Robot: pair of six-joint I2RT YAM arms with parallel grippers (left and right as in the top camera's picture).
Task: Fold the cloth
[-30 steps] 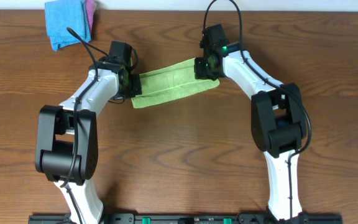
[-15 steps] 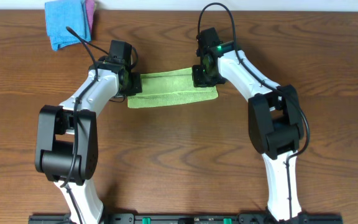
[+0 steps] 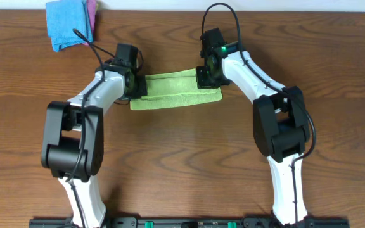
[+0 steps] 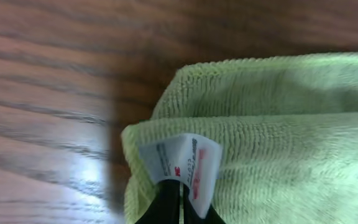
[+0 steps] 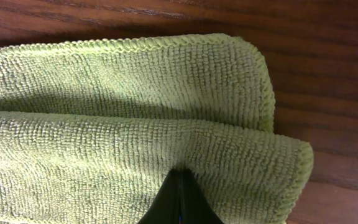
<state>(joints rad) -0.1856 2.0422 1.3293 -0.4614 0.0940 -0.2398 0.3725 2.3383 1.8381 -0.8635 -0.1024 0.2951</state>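
Two robot arms grip a lime-green cloth (image 3: 176, 92) by its short ends on a wooden table (image 3: 182, 164); the fabric lies as a folded band stretched between the two sets of fingers, its long edges running from one gripper to the other. The left gripper (image 4: 179, 208) has its fingers pressed together on the top layer at the cloth's corner; the little white tag (image 4: 182, 163) sits right at the fingertips, and beyond them a second layer of the same cloth lies flat on the wood. The right gripper (image 5: 180, 202) is likewise clamped tight on the upper layer at the opposite end, its dark fingertips meeting in a narrow wedge; ahead of them the lower layer spreads out to a hemmed, rounded corner, with bare table past that edge. Well away from the left fingers, at the table's far corner, lies a blue cloth (image 3: 65, 24), a pink cloth (image 3: 92, 9) showing at its side.
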